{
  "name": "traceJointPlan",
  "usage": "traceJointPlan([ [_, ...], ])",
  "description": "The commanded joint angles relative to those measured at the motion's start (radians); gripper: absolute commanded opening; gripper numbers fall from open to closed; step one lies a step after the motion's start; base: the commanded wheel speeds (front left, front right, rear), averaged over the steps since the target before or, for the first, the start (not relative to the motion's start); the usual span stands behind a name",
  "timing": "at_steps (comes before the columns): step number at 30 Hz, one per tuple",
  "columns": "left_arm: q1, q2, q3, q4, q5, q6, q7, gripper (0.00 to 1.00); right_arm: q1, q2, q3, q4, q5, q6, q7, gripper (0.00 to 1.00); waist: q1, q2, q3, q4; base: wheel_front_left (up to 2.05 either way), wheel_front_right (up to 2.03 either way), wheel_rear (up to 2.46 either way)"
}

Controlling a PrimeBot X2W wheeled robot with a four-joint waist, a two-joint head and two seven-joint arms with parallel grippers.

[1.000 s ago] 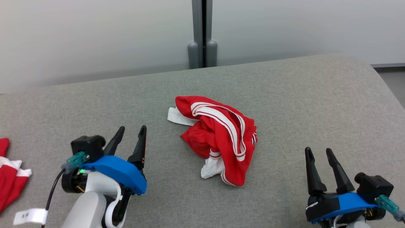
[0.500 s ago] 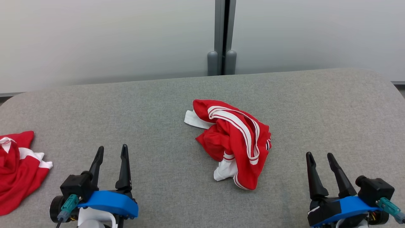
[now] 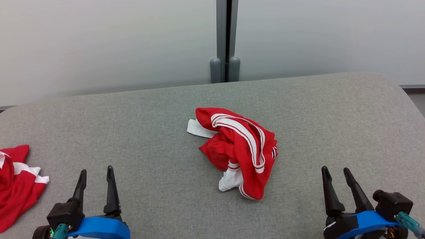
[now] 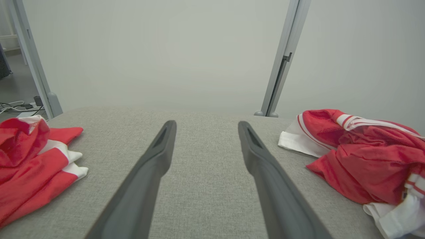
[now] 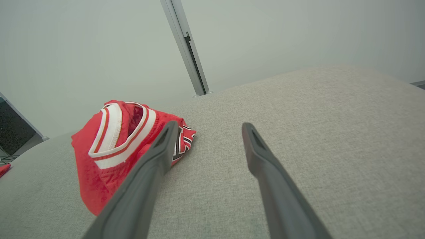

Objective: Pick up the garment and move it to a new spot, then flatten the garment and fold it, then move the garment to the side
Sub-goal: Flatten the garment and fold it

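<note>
A crumpled red garment (image 3: 240, 149) with white stripes and white trim lies in a heap at the middle of the grey padded table (image 3: 332, 116). It shows at the right of the left wrist view (image 4: 362, 156) and at the left of the right wrist view (image 5: 116, 146). My left gripper (image 3: 96, 172) stands open at the lower left, well clear of the heap, with nothing between its fingers (image 4: 159, 156). At the lower right my right gripper (image 3: 336, 172) is open and empty too, to the right of the garment.
A second red and white garment (image 3: 16, 179) lies at the table's left edge, also at the left of the left wrist view (image 4: 33, 159). A pale wall with a grey post (image 3: 225, 39) stands behind the table's far edge.
My left gripper has drawn back toward the lower left corner of the head view. The camera has shifted, so the whole scene sits differently. The garment keeps its shape and the right gripper holds its place.
</note>
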Motion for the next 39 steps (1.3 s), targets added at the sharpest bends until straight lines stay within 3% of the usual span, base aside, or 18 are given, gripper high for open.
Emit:
traceJointPlan([
  [1, 0.009, 0.001, 0.007, -0.005, 0.009, -0.005, -0.005, 1.0, 0.006, -0.004, -0.002, 0.003, 0.006, 0.0, -0.002, 1.0, 0.0001, 0.0, -0.001, -0.001, 0.0, 0.0, 0.0],
  [9, 0.007, -0.017, 0.023, 0.004, 0.027, -0.025, -0.005, 1.0, -0.003, -0.004, 0.006, 0.012, 0.012, 0.0, -0.005, 1.0, 0.0001, 0.0, 0.004, 0.005, 0.0, 0.0, 0.0],
  [18, -0.017, -0.028, 0.021, 0.013, 0.043, -0.039, -0.005, 1.0, -0.068, -0.004, 0.13, -0.003, 0.011, 0.0, 0.095, 1.0, 0.0001, 0.0, 0.027, 0.007, 0.0, 0.0, 0.0],
  [24, -0.042, -0.034, 0.014, 0.022, 0.051, -0.051, -0.005, 1.0, -0.139, -0.004, 0.23, 0.075, 0.039, 0.0, 0.179, 1.0, 0.0001, 0.0, 0.048, 0.024, 0.0, 0.0, 0.0],
  [37, -0.068, -0.045, 0.013, 0.031, 0.062, -0.065, -0.005, 1.0, -0.257, -0.005, 0.31, 0.238, -0.016, 0.0, 0.184, 1.0, 0.0001, 0.0, 0.082, 0.052, 0.0, 0.0, 0.0],
  [38, -0.068, -0.046, 0.014, 0.033, 0.062, -0.066, -0.005, 1.0, -0.263, -0.005, 0.308, 0.245, -0.017, 0.0, 0.178, 0.94, 0.0001, 0.0, 0.083, 0.053, 0.0, 0.0, 0.0],
  [39, -0.068, -0.047, 0.014, 0.034, 0.061, -0.066, -0.005, 1.0, -0.269, -0.005, 0.3, 0.247, -0.021, 0.0, 0.17, 0.42, 0.0001, 0.0, 0.082, 0.054, 0.0, 0.0, 0.0],
])
